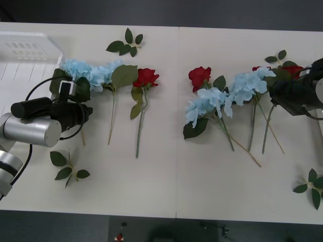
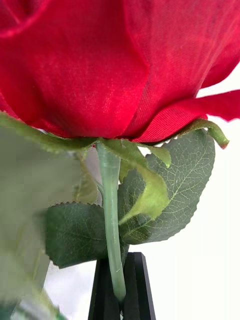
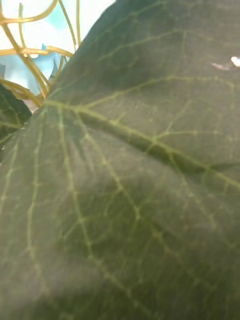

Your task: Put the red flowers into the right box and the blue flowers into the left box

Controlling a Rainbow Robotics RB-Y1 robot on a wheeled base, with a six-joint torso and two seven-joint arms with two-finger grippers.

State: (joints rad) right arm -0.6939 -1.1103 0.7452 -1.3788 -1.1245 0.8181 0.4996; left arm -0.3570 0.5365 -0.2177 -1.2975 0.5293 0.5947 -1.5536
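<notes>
My right gripper [image 2: 120, 292] is shut on the green stem of a red flower [image 2: 100, 60], just under its bloom. From the front, that red flower [image 1: 291, 69] is at the table's far right, at the tip of my right gripper [image 1: 277, 93]. Two other red flowers [image 1: 146, 77] [image 1: 200, 76] lie mid-table. Blue flowers lie at left [image 1: 91, 73] and right of centre [image 1: 207, 103] [image 1: 247, 83]. My left gripper [image 1: 83, 113] hovers at the left blue flower's big leaf [image 3: 130, 165]. The left box [image 1: 30, 48] is at the far left. The right box's edge just shows at the far right.
Loose green leaf sprigs lie at the back [image 1: 126, 44], front left [image 1: 68, 169], front right [image 1: 310, 186] and back right [image 1: 276, 57]. A seam [image 1: 177, 126] runs down the white table's middle. The table's front strip has free room.
</notes>
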